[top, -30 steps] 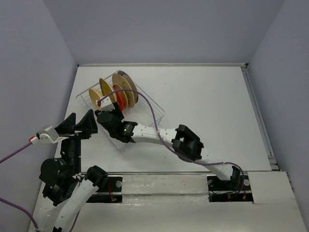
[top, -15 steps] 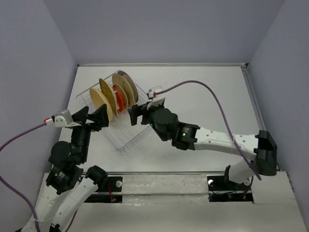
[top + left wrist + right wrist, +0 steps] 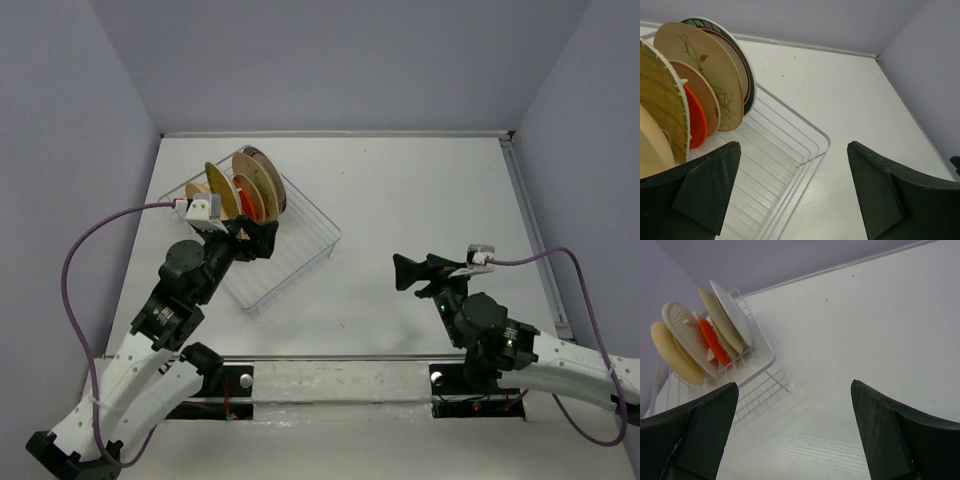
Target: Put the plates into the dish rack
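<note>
Tan, yellow, orange-red, green-rimmed plates (image 3: 256, 180) stand upright in the clear dish rack (image 3: 302, 248).

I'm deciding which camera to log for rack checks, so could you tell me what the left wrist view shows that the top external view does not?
Only the left wrist view shows the leaf drawing on the tan plate and the ribbing on the yellow plate. Only the top external view shows the whole rack and the right gripper, open and well apart from it. Both show the plates standing upright in the rack and the left gripper open over it, holding nothing.
</note>
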Robot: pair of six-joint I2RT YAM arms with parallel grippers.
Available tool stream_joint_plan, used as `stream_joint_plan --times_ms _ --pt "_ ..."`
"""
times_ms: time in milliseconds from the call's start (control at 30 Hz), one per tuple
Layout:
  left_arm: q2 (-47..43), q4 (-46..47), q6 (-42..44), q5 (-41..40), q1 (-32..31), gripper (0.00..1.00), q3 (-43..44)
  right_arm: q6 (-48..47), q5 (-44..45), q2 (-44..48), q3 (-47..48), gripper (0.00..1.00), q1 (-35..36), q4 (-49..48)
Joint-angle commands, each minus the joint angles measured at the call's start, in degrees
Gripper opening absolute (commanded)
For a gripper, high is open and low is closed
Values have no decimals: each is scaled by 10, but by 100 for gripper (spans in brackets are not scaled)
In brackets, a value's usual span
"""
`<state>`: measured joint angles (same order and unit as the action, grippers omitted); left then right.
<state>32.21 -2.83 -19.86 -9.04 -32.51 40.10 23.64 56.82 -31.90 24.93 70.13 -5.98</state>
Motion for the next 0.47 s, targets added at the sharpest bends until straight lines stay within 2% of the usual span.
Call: stream_joint_plan --times_ms 0,200,433 --pt "41 24 -7 42 3 99 11 35 36 104 -44 100 3 32" --pt "49 42 -13 53 3 99 11 43 42 127 -39 100 3 80" --pt "63 55 -9 62 3 99 10 35 53 39 1 100 3 80"
